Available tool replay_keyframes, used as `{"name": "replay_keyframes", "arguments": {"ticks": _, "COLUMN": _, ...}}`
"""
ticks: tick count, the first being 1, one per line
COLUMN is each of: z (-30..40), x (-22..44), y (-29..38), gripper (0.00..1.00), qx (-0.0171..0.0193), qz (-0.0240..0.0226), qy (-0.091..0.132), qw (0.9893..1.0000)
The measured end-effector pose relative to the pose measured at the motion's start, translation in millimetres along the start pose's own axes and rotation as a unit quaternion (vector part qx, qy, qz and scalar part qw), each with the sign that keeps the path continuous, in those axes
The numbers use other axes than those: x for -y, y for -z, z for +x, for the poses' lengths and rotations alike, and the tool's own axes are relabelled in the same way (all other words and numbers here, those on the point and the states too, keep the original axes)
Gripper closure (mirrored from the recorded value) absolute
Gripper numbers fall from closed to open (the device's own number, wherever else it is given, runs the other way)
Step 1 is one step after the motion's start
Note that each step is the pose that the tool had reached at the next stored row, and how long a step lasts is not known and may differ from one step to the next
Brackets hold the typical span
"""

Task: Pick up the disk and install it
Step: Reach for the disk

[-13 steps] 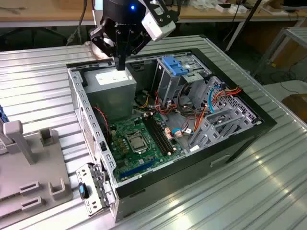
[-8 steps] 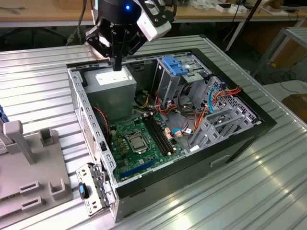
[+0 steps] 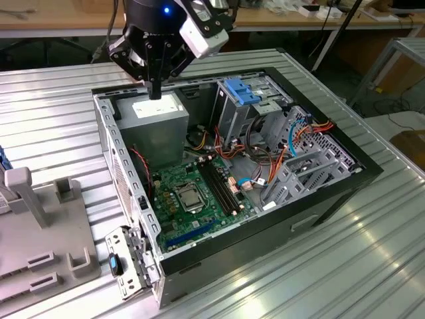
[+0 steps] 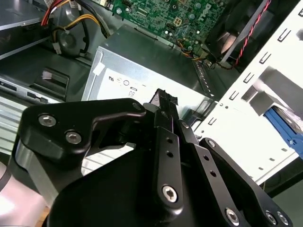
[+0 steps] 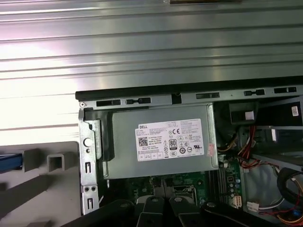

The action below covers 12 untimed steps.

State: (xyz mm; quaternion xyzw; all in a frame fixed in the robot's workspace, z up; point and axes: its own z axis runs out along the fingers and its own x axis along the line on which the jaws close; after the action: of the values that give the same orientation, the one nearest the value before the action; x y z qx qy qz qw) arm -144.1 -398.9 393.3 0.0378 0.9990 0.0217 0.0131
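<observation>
A shiny ribbed metal table holds a big open computer case, lying on its side so you can look right in. Inside are a green board, lots of colored wires, and a grey power box in the far corner, toward the exterior view's left. The robot's black hand hangs just above that power box and points straight down at its white sticker. Its two fingers look pressed close together with nothing between them, so the hand is narrow and empty. The disk is not in the case. Only a thin bit of its bright blue edge peeks in at the exterior view's left, up in a grey holder that sits on the table beside the case. In the first wrist view the same blue edge shows next to the holder's grey blocks. The disk and the hand are well apart. The light blue ribbed piece at the far side of the case is a different thing and is not the disk. I think the job is at its very start, because the disk has not been picked up. To pick it up, the hand would need to be over the holder, not over the case. Its fingers would need to be spread wide enough to fit around the disk's blue edges.
</observation>
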Motion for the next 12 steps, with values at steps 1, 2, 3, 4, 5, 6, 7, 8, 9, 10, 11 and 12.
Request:
{"name": "replay_keyframes", "arguments": {"ticks": 1, "z": 1.6, "x": 0.1, "y": 0.0, "gripper": 0.89, "qx": 0.0, "qz": 0.0, "qy": 0.0, "qw": 1.0}}
{"name": "replay_keyframes", "arguments": {"ticks": 2, "z": 2.9, "x": 0.2, "y": 0.1, "gripper": 0.89, "qx": 0.0, "qz": 0.0, "qy": 0.0, "qw": 1.0}}
{"name": "replay_keyframes", "arguments": {"ticks": 3, "z": 4.8, "x": 0.4, "y": 0.1, "gripper": 0.89, "qx": 0.0, "qz": 0.0, "qy": 0.0, "qw": 1.0}}
{"name": "replay_keyframes", "arguments": {"ticks": 4, "z": 6.5, "x": 0.5, "y": 0.1, "gripper": 0.89, "qx": 0.0, "qz": -0.0001, "qy": 0.0, "qw": 1.0}}
{"name": "replay_keyframes", "arguments": {"ticks": 5, "z": 8.6, "x": 0.7, "y": 0.2, "gripper": 0.89, "qx": 0.0, "qz": 0.0, "qy": 0.0, "qw": 1.0}}
{"name": "replay_keyframes", "arguments": {"ticks": 6, "z": 11.5, "x": 0.9, "y": 0.3, "gripper": 0.89, "qx": 0.0, "qz": 0.0, "qy": 0.0, "qw": 1.0}}
{"name": "replay_keyframes", "arguments": {"ticks": 7, "z": 14.8, "x": 1.1, "y": 0.4, "gripper": 0.89, "qx": 0.0, "qz": 0.0, "qy": 0.0, "qw": 1.0}}
{"name": "replay_keyframes", "arguments": {"ticks": 8, "z": 17.5, "x": 1.3, "y": 0.5, "gripper": 0.89, "qx": 0.0, "qz": 0.0, "qy": 0.0, "qw": 1.0}}
{"name": "replay_keyframes", "arguments": {"ticks": 9, "z": 20.2, "x": 1.5, "y": 0.6, "gripper": 0.89, "qx": 0.0, "qz": 0.0, "qy": 0.0, "qw": 1.0}}
{"name": "replay_keyframes", "arguments": {"ticks": 10, "z": 24.2, "x": 1.8, "y": 0.6, "gripper": 0.89, "qx": 0.0, "qz": 0.0, "qy": 0.0, "qw": 1.0}}
{"name": "replay_keyframes", "arguments": {"ticks": 11, "z": 28.8, "x": 2.2, "y": 0.8, "gripper": 0.89, "qx": 0.0, "qz": 0.0, "qy": 0.0, "qw": 1.0}}
{"name": "replay_keyframes", "arguments": {"ticks": 12, "z": 30.4, "x": 2.3, "y": 0.8, "gripper": 0.89, "qx": 0.0, "qz": 0.0, "qy": 0.0, "qw": 1.0}}
